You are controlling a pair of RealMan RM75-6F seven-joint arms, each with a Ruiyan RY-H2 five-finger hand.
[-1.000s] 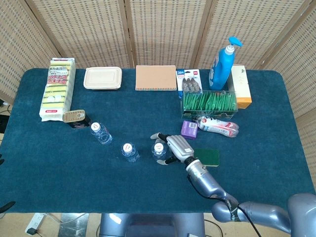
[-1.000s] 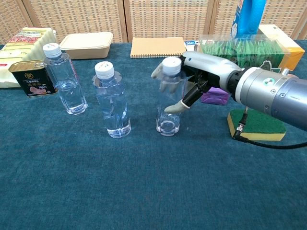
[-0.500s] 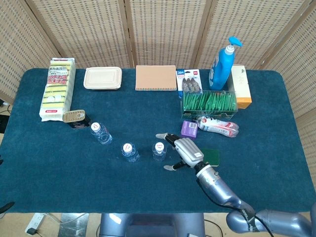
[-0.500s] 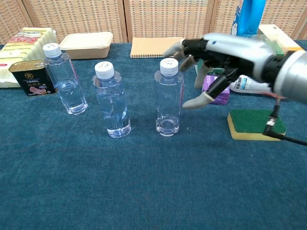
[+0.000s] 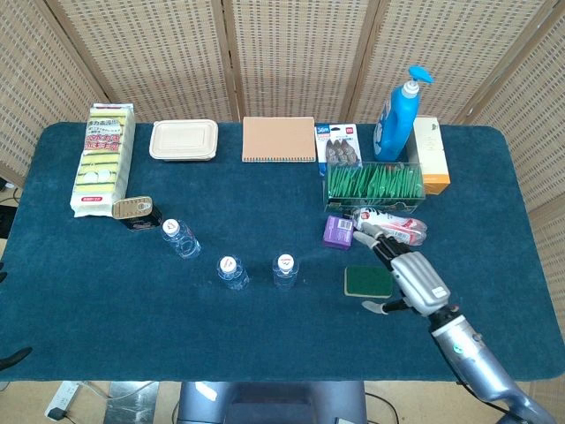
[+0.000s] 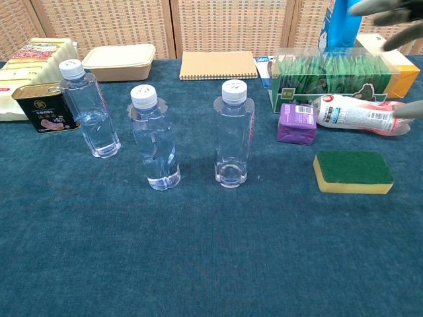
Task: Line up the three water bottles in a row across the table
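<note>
Three clear water bottles with white caps stand upright on the blue table. The left bottle (image 5: 180, 238) (image 6: 89, 109) sits further back than the middle bottle (image 5: 232, 270) (image 6: 155, 140) and the right bottle (image 5: 284, 269) (image 6: 232, 135). My right hand (image 5: 411, 276) hovers to the right of them, beside the green sponge (image 5: 367, 281), fingers spread and holding nothing. In the chest view only its fingertips (image 6: 386, 6) show at the top right. Of my left hand (image 5: 12, 357), just dark tips show at the left edge of the head view.
A purple box (image 5: 337, 231) and a red-white pack (image 5: 393, 225) lie right of the bottles. A tin can (image 5: 134, 210) stands by the left bottle. A sponge pack (image 5: 103, 159), lunch box (image 5: 184, 140), notebook (image 5: 279, 139), green sachet box (image 5: 374, 183) and blue dispenser (image 5: 395, 119) line the back.
My right hand let go of the right bottle and drew away to the right, past the green sponge. The bottle stays upright where it stood.
</note>
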